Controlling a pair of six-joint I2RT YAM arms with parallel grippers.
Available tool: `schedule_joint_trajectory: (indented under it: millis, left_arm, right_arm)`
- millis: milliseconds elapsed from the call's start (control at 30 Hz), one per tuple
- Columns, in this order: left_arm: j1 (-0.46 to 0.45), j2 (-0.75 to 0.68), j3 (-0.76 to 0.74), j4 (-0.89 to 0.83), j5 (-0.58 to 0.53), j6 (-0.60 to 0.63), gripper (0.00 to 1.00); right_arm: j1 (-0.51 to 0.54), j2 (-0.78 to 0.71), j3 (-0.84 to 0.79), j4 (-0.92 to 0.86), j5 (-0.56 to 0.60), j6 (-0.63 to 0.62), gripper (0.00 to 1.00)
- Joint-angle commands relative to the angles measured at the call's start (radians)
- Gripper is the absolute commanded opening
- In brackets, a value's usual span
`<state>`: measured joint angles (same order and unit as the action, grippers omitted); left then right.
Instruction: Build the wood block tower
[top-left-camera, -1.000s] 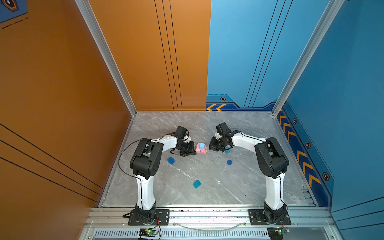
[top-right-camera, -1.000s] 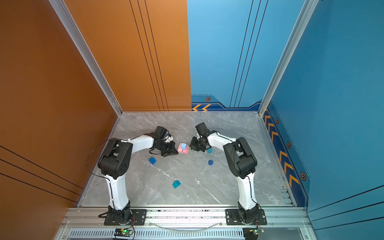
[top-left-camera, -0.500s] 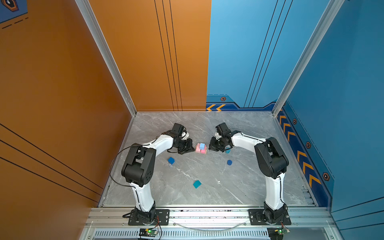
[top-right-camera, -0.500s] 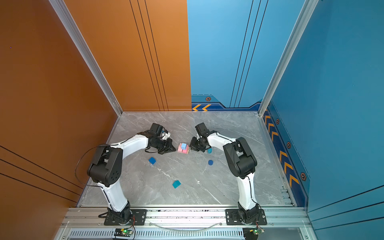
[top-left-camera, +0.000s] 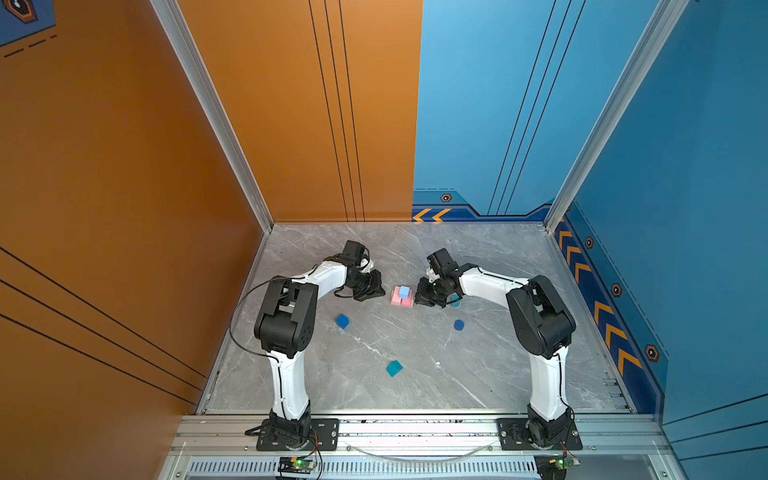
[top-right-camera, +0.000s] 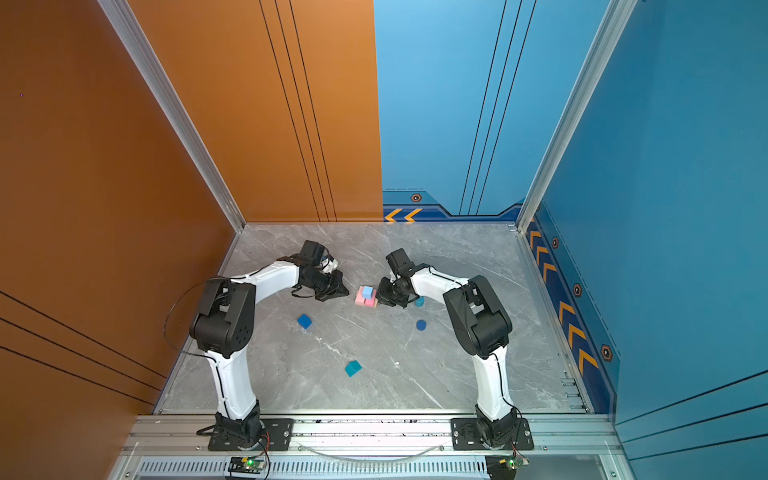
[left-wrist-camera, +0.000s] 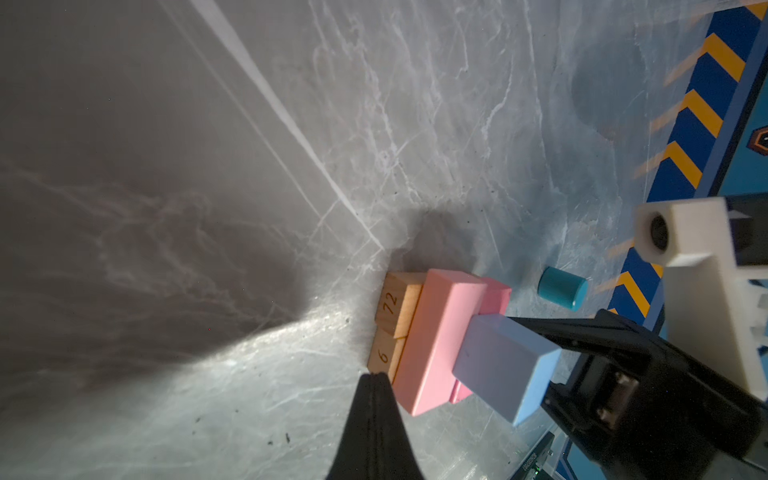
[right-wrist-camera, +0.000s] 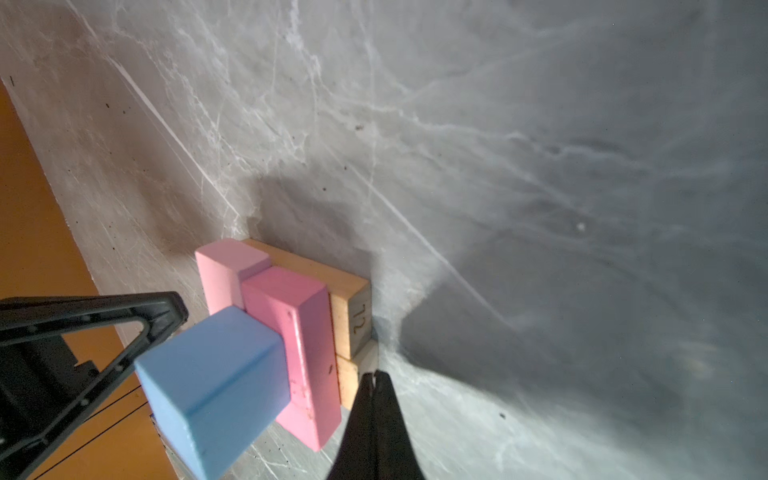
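Note:
At the floor's middle stands the tower: two tan bars (left-wrist-camera: 392, 307) at the bottom, two pink bars (top-left-camera: 397, 299) across them, a light-blue cube (top-left-camera: 404, 291) on top. My left gripper (top-left-camera: 376, 292) is shut, its tip at the stack's left side, touching a tan bar's end in the left wrist view (left-wrist-camera: 376, 376). The right gripper (top-left-camera: 420, 297) is shut too, its tip at the tan bars' right end (right-wrist-camera: 376, 374). Neither holds anything. Loose lie a dark-blue cube (top-left-camera: 342, 321), a teal cube (top-left-camera: 393, 368), a dark-blue cylinder (top-left-camera: 459, 325) and a teal cylinder (top-right-camera: 419, 301), half hidden behind the right gripper.
Orange wall (top-left-camera: 124, 208) on the left, blue wall (top-left-camera: 685, 249) on the right, back wall behind the stack. An aluminium rail (top-left-camera: 415, 428) carries both arm bases along the front edge. The grey marble floor (top-left-camera: 415, 249) extends behind the grippers.
The left arm's elbow swung outward and came back; its gripper stayed beside the stack, a little farther back. The right arm has moved slightly closer to the stack; all blocks have not moved.

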<state>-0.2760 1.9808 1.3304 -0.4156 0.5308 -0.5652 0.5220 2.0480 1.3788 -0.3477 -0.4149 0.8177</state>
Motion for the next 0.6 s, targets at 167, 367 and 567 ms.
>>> schedule_joint_trajectory:
  millis: [167,367,567]
  left_arm:
    - [-0.009,0.014,0.025,-0.023,-0.016,0.027,0.00]
    - [-0.013,0.009,0.027,-0.023,-0.015,0.026,0.00]
    - [-0.024,0.008,0.034,-0.023,-0.012,0.024,0.00]
  right_arm:
    - [0.014,-0.006,0.005,-0.012,0.015,0.017,0.00]
    - [0.012,-0.011,0.002,-0.013,0.019,0.017,0.00]
    - [0.013,-0.009,0.005,-0.014,0.017,0.017,0.00]
